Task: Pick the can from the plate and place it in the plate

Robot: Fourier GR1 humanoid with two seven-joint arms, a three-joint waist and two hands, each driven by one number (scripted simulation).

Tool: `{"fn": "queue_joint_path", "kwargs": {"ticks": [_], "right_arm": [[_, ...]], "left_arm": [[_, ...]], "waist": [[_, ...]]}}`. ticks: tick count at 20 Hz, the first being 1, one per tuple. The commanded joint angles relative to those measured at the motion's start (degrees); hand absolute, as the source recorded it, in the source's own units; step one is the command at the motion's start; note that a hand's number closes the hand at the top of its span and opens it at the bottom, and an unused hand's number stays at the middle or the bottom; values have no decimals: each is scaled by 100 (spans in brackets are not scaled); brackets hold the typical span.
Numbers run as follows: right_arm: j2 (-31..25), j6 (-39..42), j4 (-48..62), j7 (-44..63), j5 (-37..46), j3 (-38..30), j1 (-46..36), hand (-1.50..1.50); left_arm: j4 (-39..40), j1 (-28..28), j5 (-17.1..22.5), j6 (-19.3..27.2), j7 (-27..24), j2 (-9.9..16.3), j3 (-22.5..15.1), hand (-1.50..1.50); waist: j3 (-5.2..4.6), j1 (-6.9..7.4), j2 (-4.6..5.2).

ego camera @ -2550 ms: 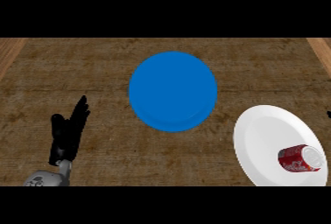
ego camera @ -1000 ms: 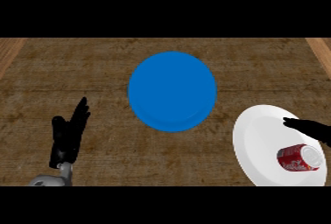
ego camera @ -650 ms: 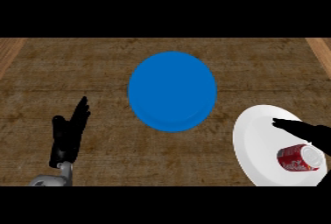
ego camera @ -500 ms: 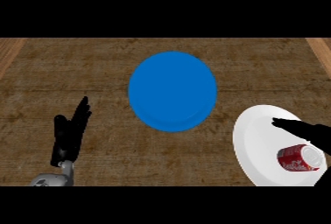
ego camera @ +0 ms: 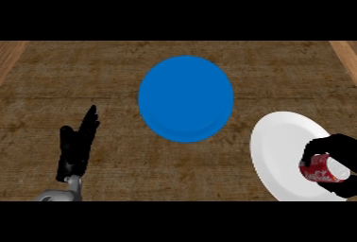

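Head view
Can [ego camera: 322, 172]: red, standing upright on the white plate [ego camera: 279, 146], at the lower right
Right hand [ego camera: 340, 152]: fingers curled round the can from above
Blue plate [ego camera: 185, 98]: mid-counter, apart from the white plate, bare
Left hand [ego camera: 75, 146]: resting at the lower left, fingers straight and together, pointing up
Counter [ego camera: 70, 80]: brown wooden top

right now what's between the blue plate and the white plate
Nothing: in the head view only a narrow strip of bare wooden counter separates the blue plate from the white plate.
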Motion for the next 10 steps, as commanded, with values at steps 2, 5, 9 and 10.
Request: {"fn": "queue_joint_path", "kwargs": {"ticks": [2,5,9,10], "right_arm": [[5,-298,-237,-154,53,-356,181,150],[901,-422,-701,976,135,-98,-225,150],[2669,-628,-1109,2401,905,1421,-949,150],[2999,-691,-1049,2629,1045,1649,-1122,150]], "left_arm": [[-311,228,131,-284,187,140,171,0],[292,-277,206,-326,12,214,426,0],[97,-132,-15,-275,-44,-30,-59,0],[107,-305,-37,-224,86,-56,-60,0]], "waist": [[6,-13,-4],[0,-31,0],[-29,370,-1],[-28,458,22]]}}
